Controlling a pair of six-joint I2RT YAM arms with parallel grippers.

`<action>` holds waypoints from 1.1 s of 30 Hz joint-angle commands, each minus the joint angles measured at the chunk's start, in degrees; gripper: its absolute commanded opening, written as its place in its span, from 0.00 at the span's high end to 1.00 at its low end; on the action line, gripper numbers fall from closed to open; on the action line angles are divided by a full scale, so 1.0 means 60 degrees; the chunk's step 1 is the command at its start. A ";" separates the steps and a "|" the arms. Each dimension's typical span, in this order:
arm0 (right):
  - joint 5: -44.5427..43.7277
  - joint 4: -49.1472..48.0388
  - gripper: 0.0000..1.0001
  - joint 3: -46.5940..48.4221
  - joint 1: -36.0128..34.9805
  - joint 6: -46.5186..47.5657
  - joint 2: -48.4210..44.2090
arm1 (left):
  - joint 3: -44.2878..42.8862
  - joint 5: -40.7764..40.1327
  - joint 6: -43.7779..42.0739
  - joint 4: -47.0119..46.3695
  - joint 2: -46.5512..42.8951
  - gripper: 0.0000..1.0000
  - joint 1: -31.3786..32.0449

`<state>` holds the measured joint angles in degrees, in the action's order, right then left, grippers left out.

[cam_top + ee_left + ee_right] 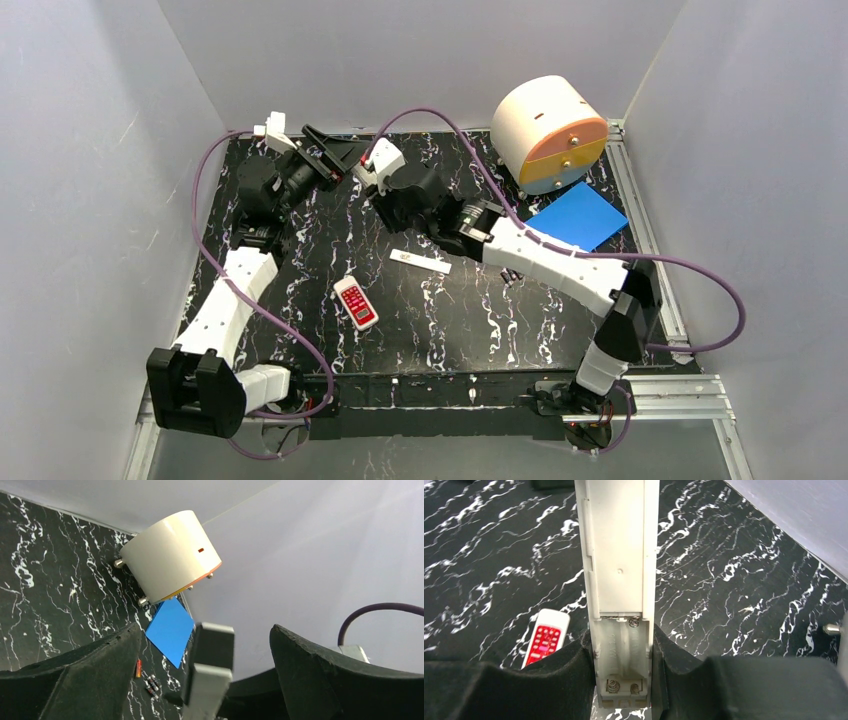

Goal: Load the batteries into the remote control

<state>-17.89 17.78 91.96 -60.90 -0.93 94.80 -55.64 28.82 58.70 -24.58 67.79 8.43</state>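
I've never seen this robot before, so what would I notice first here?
The long white remote control stands out first, clamped in the right gripper toward the back of the table, its battery bay open and empty. Next comes the big round white drum in the back right corner, then the small red-buttoned remote lying mid-table.

White arms [232, 290] w/ blk joints, purple cables [430, 111]; left hand [206, 666], right hand [624, 680] blk-padded.

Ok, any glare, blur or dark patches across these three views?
Top external: evenly lit, sharp. Left wrist: bright wash on the wall upper right, left tool dark and soft. Right wrist: remote control sharp, battery bay readable, right tool nearly black.
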 commanded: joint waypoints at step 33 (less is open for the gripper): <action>0.1468 0.0261 0.09 0.0431 0.0632 -0.2490 -0.0667 | -0.0476 0.1658 -0.0991 0.0493 0.0155 1.00 -0.0094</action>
<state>-12.84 25.91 99.15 -59.18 -13.63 98.80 -55.27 35.97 56.10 -20.56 69.19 9.26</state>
